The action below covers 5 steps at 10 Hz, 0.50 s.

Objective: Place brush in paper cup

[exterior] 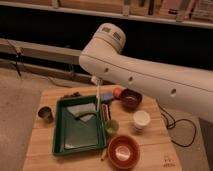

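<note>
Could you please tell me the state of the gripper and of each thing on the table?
gripper: below the arm, over the green tray, jaws shut on the brush
brush: held upright, in the air
paper cup: upright, no brush in it
green cup: upright beside the tray
metal cup: upright, left of tray
red bowl: upright, at front edge
</note>
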{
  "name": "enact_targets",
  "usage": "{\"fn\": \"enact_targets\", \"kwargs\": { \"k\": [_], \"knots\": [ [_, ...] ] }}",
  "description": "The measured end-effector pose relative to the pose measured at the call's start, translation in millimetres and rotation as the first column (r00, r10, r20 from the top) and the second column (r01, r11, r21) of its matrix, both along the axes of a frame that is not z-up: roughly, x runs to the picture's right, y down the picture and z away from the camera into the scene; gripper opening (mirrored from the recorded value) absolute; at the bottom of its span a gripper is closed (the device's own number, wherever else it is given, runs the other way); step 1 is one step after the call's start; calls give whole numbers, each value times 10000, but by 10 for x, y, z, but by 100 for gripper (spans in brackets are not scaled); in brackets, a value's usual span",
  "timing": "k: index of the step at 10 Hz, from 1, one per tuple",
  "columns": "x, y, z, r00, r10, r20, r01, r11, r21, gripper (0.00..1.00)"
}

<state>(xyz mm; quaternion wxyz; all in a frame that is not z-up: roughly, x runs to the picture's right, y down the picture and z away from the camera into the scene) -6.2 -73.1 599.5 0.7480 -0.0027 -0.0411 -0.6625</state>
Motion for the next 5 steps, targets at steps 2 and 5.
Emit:
{"fn": "enact_targets", "kwargs": {
  "k": [2,5],
  "knots": [
    [144,24,-147,9992,324,-234,-318,9992,246,0],
    [392,45,-335,9953,824,-513,-795,9952,568,0]
  ]
}}
